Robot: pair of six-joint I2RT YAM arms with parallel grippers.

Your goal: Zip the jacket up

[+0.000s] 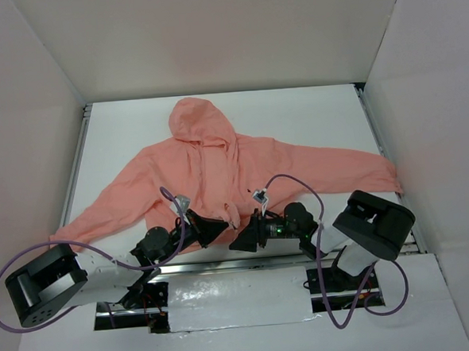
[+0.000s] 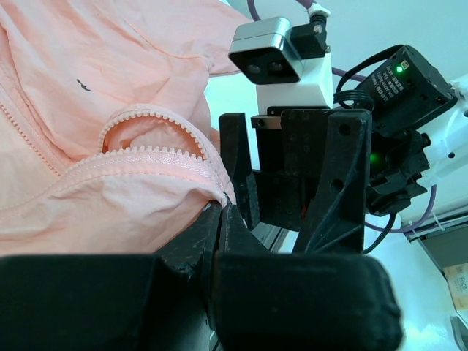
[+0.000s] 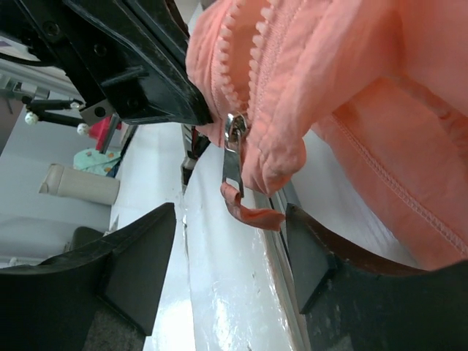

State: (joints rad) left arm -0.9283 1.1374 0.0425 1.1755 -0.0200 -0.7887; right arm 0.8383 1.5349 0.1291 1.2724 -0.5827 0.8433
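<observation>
The salmon-pink jacket (image 1: 218, 168) lies spread flat on the white table, hood at the far side and front up. My left gripper (image 1: 224, 224) is shut on the jacket's bottom hem beside the zipper; in the left wrist view (image 2: 221, 208) the fabric (image 2: 110, 88) is pinched between the closed jaws and lifted. My right gripper (image 1: 240, 237) is open, right next to it. In the right wrist view its fingers (image 3: 232, 219) stand either side of the metal zipper slider (image 3: 234, 146) and its pink pull tab (image 3: 256, 213), without touching them. The zipper teeth (image 2: 146, 157) lie apart above the slider.
White walls enclose the table on three sides. A metal rail (image 1: 224, 264) runs along the near table edge just under both grippers. Purple cables (image 1: 290, 180) loop over the jacket's lower part. The right sleeve end (image 1: 386, 178) reaches the right rail.
</observation>
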